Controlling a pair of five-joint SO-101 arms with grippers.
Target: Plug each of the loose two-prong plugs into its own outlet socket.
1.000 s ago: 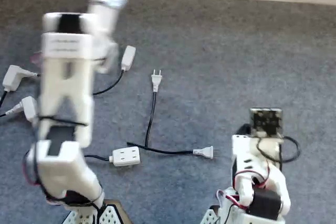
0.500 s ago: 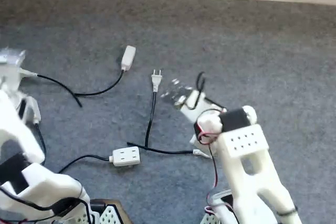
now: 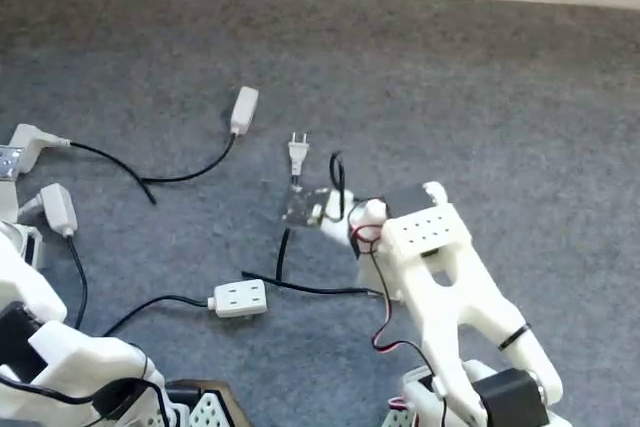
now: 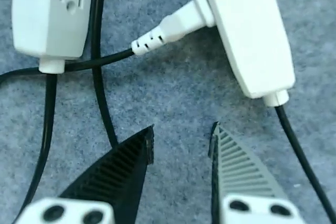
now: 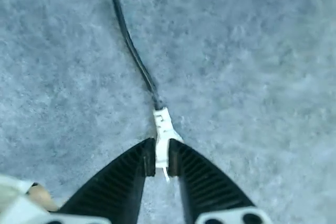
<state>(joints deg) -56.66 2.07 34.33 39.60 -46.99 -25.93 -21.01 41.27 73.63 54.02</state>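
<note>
Currently the right gripper (image 5: 161,151) is nearly shut and starting to open, just above a small white plug (image 5: 163,127) on the carpet. The plug's black cord (image 5: 131,45) runs away from the fingertips over the gray carpet (image 5: 252,77).

High view: the right arm (image 3: 440,257) is extended from the near edge to mid-carpet. Its blurred wrist camera is over the black cable (image 3: 288,237) of a two-prong plug (image 3: 297,152), which lies flat with its prongs toward the far side. That is not the plug under the fingertips. Nearer the arms, a white three-outlet block (image 3: 238,298) lies slots up on its own black cord, just beside that cable. Farther back, a white single socket (image 3: 243,109) sits at the end of a curved black cord, well apart from the block.

The left gripper (image 4: 181,139) is spread apart just above the carpet, with a black left finger (image 4: 126,161) and a gray finger (image 4: 236,169). Beyond the tips lie a white socket piece (image 4: 50,11) with a three-slot face showing and a white angled connector (image 4: 252,35) with a ribbed collar. They are apart from each other, and black cords cross between them.
</note>
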